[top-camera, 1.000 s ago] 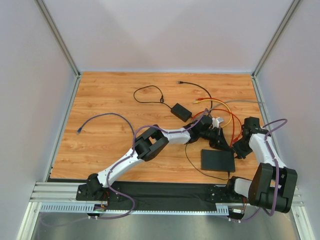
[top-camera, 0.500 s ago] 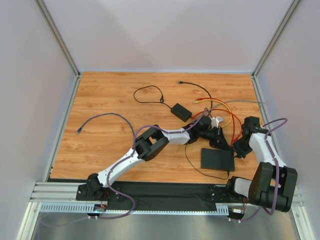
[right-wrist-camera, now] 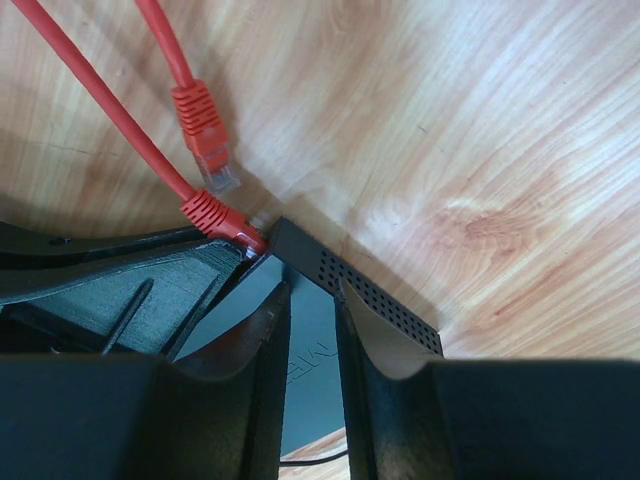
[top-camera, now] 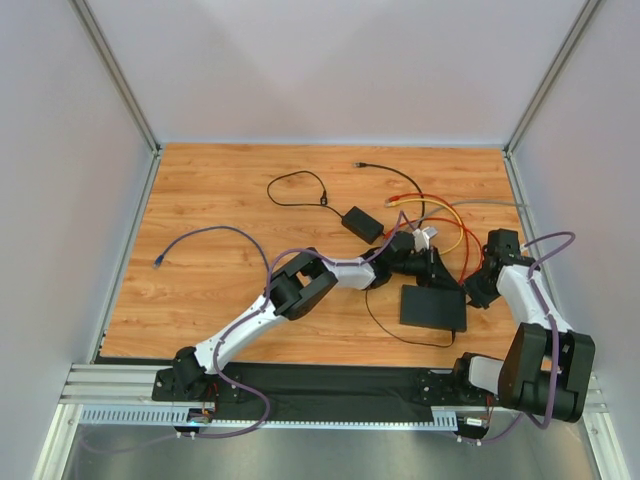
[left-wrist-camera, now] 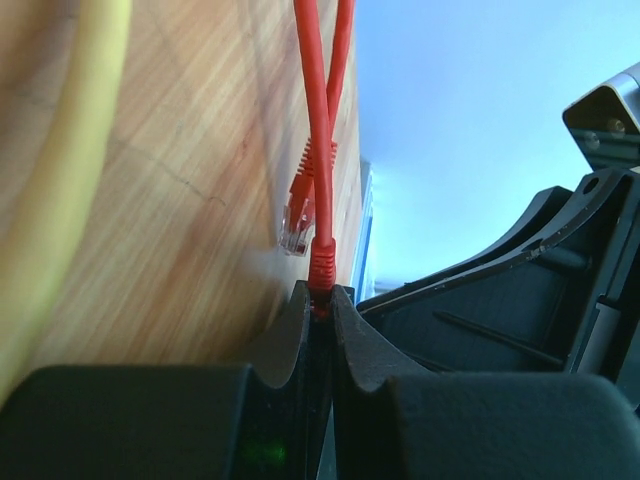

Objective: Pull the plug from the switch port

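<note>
The switch (top-camera: 434,308) lies flat on the bench (top-camera: 220,200), close to the near edge and right of the middle. At its far corner sits a red plug (right-wrist-camera: 215,213), its ribbed boot right against the box. Whether the plug is seated in a socket is hidden.

The left tool (left-wrist-camera: 320,300) is clenched on that plug's boot, and the red cable runs straight out from between its 2 fingers. The right tool (right-wrist-camera: 312,292) stands over the same corner with its fingers narrowly apart. The switch's top face shows between them and 1 finger's tip is at the edge of the perforated side. I cannot tell whether it pinches the box.

A 2nd red plug (right-wrist-camera: 205,140) lies loose on the wood just beside the 1st. A yellow cable (left-wrist-camera: 60,200) curves nearby. Farther toward the back edge rests a black power adapter (top-camera: 362,224), and a purple cable (top-camera: 200,232) loops across the left half.
</note>
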